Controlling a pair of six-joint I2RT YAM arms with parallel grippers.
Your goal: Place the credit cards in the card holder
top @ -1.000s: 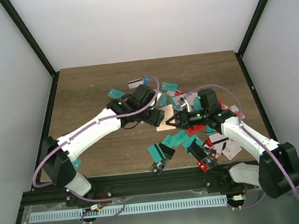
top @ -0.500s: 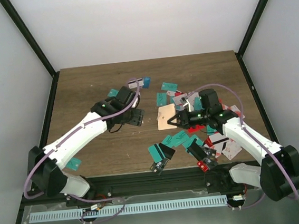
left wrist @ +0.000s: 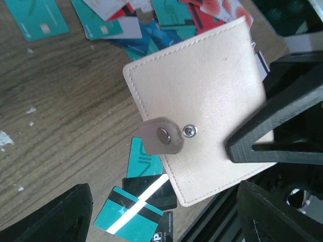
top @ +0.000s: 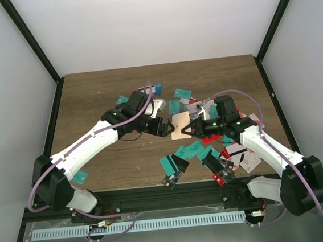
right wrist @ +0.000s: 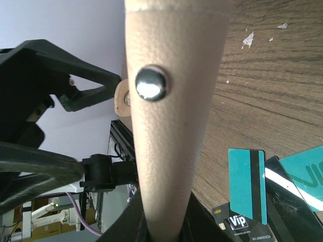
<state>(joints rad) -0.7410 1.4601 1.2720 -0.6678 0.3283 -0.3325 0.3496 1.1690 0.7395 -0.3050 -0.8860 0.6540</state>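
Note:
The tan card holder [top: 180, 125] hangs above the table, folded, its snap tab [left wrist: 161, 136] loose beside the stud. My right gripper [top: 193, 128] is shut on its right edge; in the right wrist view the card holder [right wrist: 171, 126] rises edge-on from my gripper [right wrist: 169, 222]. My left gripper [top: 159, 126] is open just left of the holder, and its fingers [left wrist: 55, 217] frame the holder's left edge. Credit cards lie scattered on the table: a teal striped one [left wrist: 128, 214], a black one [left wrist: 151, 189], teal ones [top: 171, 163] and red ones [top: 223, 172].
More cards lie at the back of the wooden table [top: 91, 99], among them a teal one [top: 183, 92]. A single teal card [top: 80, 176] rests by the left arm's base. The black frame rail [top: 157, 191] borders the near edge.
My left gripper drew back to the left, away from the card holder, then came back beside it. The right gripper has kept the holder in the same place.

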